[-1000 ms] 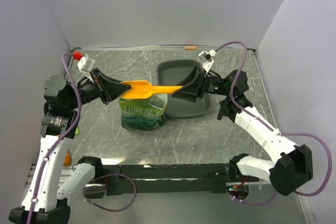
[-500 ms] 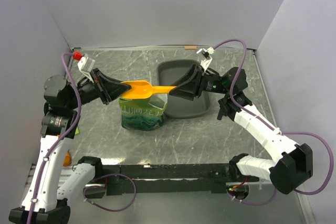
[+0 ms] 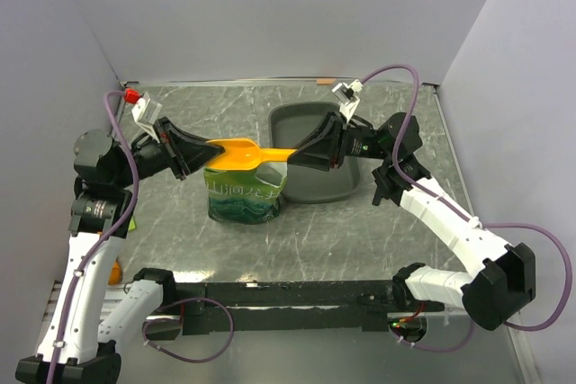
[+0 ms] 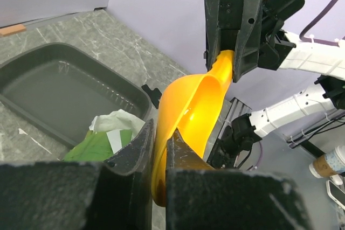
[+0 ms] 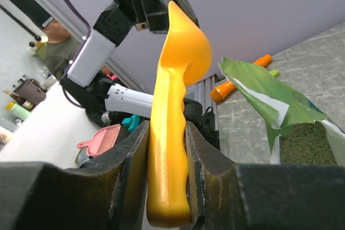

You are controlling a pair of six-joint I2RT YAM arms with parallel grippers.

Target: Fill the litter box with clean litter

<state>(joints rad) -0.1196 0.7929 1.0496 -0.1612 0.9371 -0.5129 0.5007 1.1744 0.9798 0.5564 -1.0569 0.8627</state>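
Top external view: the scoop lies left to right over the bag. Left jaws pinch its bowl, right jaws grip its handle, nearer the box.

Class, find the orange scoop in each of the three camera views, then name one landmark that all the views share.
Top external: the orange scoop lies level at centre, just above the green bag.
Left wrist: centre, rising from the bottom edge toward the upper right.
Right wrist: centre, standing upright.
Shared landmark: the green bag, lower left in the left wrist view and right of centre in the right wrist view.
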